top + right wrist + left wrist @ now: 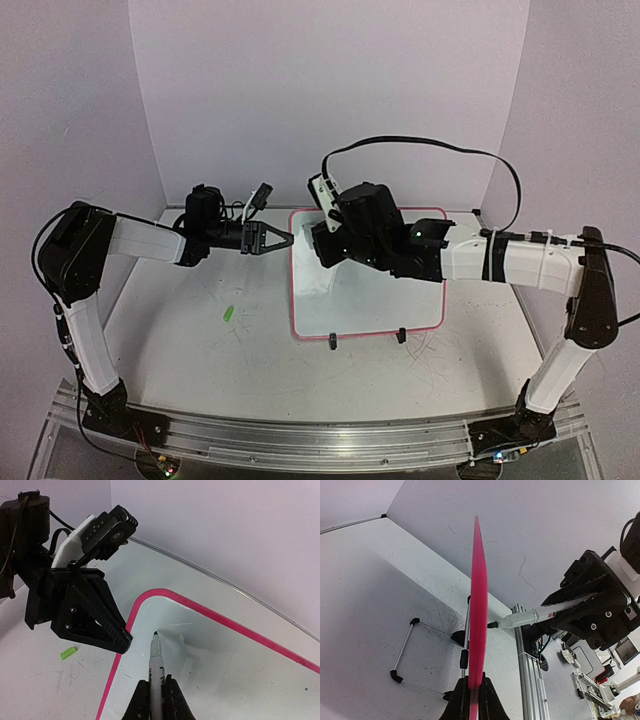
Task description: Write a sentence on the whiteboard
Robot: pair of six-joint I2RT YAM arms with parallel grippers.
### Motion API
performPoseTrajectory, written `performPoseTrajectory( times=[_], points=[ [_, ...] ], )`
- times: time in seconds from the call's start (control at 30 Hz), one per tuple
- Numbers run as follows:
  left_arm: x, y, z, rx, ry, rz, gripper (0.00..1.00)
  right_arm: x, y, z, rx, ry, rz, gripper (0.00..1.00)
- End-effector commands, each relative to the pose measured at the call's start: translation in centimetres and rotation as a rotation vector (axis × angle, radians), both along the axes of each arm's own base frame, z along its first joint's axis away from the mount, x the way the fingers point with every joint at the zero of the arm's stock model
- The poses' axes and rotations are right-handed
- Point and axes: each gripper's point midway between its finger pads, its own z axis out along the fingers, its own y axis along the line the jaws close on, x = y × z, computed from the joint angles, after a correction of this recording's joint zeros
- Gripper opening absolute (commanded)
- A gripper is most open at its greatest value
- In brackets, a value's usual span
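Observation:
The whiteboard [385, 300], glossy white with a pink-red frame, sits mid-table on small black feet [333, 342]. My left gripper [285, 240] is shut on its left edge; the left wrist view shows the pink edge [479, 605] pinched between the gripper [474, 692] jaws. My right gripper [156, 690] is shut on a white marker [156, 662] with a dark green tip. The tip points at the board's upper-left corner [150, 597], at or just off the surface; I cannot tell if it touches. The sentence is out of view; the board face [225, 670] shows only faint smudges.
A small green cap [229, 313] lies on the table left of the board, also the green cap [68, 653] in the right wrist view. The board's wire stand [405, 645] juts out behind it. An aluminium rail [300, 440] runs along the near edge. Walls close in on three sides.

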Motion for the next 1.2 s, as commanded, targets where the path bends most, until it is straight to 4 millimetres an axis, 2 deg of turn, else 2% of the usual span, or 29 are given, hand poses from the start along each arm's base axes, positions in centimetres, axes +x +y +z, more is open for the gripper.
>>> performPoseTrajectory(
  times=[0.0, 0.33, 1.17],
  points=[
    [-0.8, -0.1, 1.3, -0.024, -0.049, -0.025, 0.00, 0.8, 0.5, 2.5, 0.040, -0.056, -0.027, 0.00],
    [-0.8, -0.1, 1.5, -0.026, -0.053, -0.025, 0.00, 1.1, 0.4, 2.3, 0.030, -0.068, -0.047, 0.00],
    [-0.8, -0.1, 1.6, -0.027, -0.054, -0.025, 0.00, -0.1, 0.2, -0.3, 0.031, 0.003, -0.025, 0.00]
  ],
)
